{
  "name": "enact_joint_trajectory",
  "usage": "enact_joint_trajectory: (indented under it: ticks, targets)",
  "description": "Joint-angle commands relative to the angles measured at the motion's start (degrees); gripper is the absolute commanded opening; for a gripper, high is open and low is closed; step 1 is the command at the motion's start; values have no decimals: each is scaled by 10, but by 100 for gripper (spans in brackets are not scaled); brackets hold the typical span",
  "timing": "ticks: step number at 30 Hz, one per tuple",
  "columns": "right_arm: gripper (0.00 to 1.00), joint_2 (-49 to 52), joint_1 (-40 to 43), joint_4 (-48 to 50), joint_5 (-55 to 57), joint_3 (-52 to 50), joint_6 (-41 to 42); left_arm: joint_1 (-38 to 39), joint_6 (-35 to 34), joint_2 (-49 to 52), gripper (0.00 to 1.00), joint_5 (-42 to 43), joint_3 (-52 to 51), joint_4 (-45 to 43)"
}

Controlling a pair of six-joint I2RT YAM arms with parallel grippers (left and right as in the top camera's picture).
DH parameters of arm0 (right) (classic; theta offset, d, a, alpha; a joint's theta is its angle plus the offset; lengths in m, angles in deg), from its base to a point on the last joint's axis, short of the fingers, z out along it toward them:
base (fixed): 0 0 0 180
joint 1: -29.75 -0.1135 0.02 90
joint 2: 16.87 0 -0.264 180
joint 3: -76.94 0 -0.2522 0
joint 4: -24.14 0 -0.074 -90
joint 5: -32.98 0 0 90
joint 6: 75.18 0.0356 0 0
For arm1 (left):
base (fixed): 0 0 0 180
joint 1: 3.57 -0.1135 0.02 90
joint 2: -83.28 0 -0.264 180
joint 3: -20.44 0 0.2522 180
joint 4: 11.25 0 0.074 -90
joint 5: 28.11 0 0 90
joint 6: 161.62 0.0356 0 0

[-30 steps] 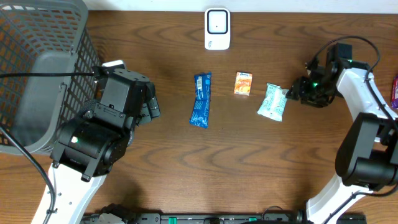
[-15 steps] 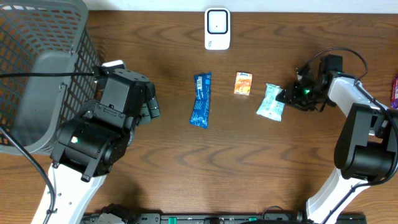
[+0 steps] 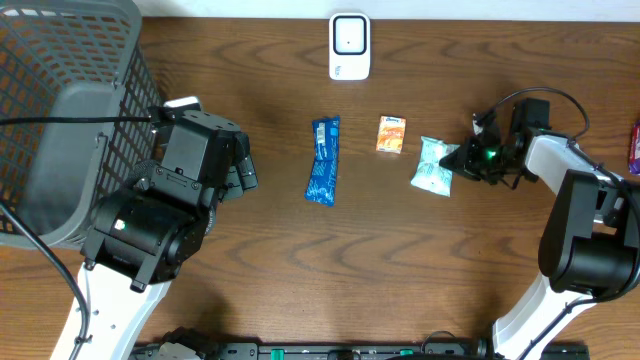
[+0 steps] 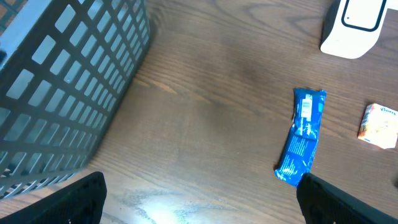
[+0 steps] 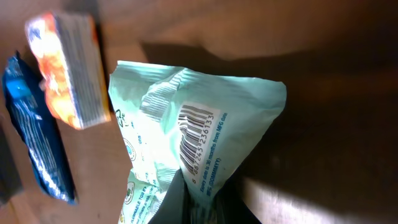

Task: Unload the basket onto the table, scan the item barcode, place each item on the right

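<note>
Mint-green packet (image 3: 432, 168) pinched at its edge by the right claw (image 3: 458, 160); left claw (image 4: 202, 202) gapes wide.

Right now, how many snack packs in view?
3: blue bar centre, orange box right of it, mint pouch pinched by the right gripper. A purple edge far right may be another.

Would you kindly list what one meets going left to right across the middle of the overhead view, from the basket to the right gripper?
Grey basket → left gripper → blue wrapper → orange box → mint-green packet → right gripper, shut on that packet.
</note>
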Motion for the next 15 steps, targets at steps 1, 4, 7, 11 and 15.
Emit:
enact_joint_trajectory:
  ticks: [1, 4, 7, 11, 15]
  targets:
    - [1, -30, -5, -36, 71, 23, 3, -3, 6, 0, 98, -6, 3, 1]
    - [1, -66, -8, -73, 142, 57, 3, -3, 6, 0, 98, -6, 3, 1]
    - [1, -111, -31, -111, 329, 82, 19, -3, 6, 0, 98, -6, 3, 1]
    - [1, -137, -80, -122, 580, 82, 51, -3, 6, 0, 98, -6, 3, 2]
    - [1, -125, -123, -121, 772, 79, 83, -3, 6, 0, 98, -6, 3, 2]
